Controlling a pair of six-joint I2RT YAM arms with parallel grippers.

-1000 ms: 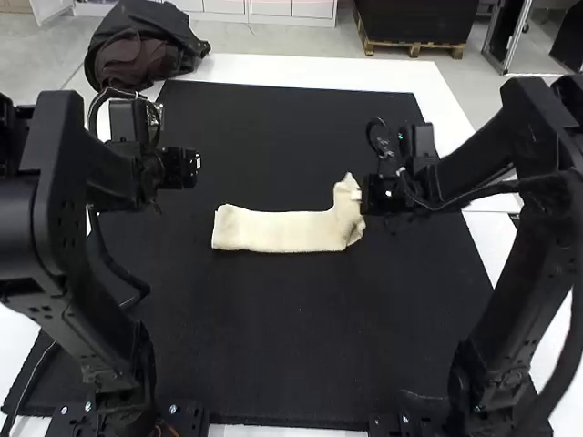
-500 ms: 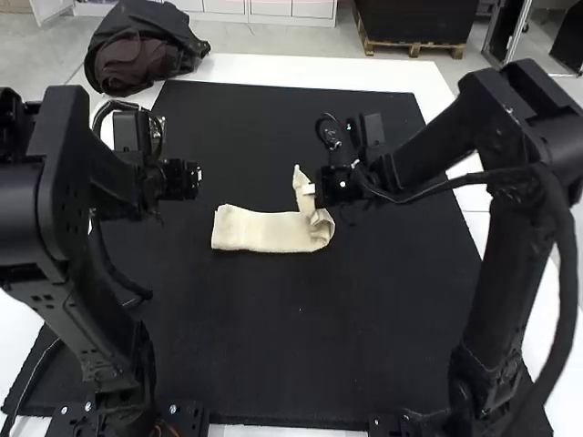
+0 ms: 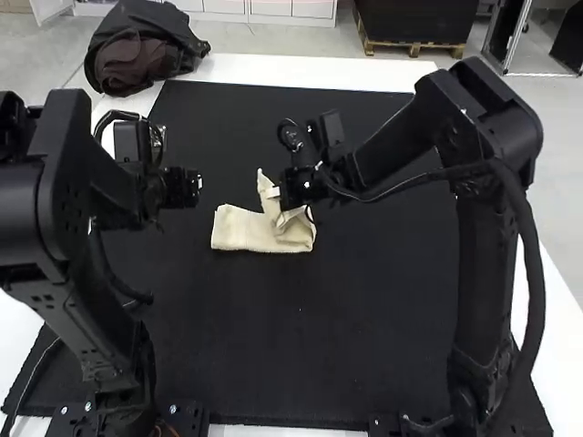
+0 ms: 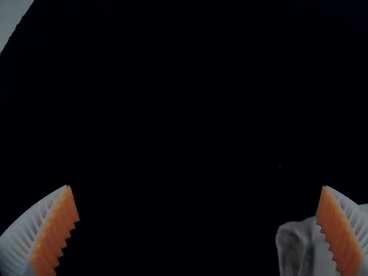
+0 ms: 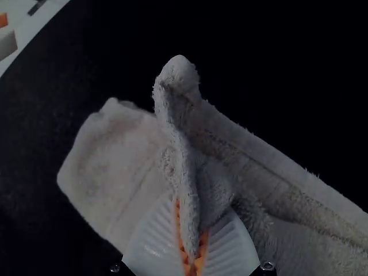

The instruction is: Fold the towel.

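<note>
So, towel: it lies on the black mat, between the two arms, as a narrow strip; the part on the right arm's side is raised and bunched.
Right gripper: its jaws are pressed together on a raised fold of the cloth.
Left gripper: its jaws stand wide apart, over the mat, near the towel's flat end.
Table: it is white and carries the mat.
</note>
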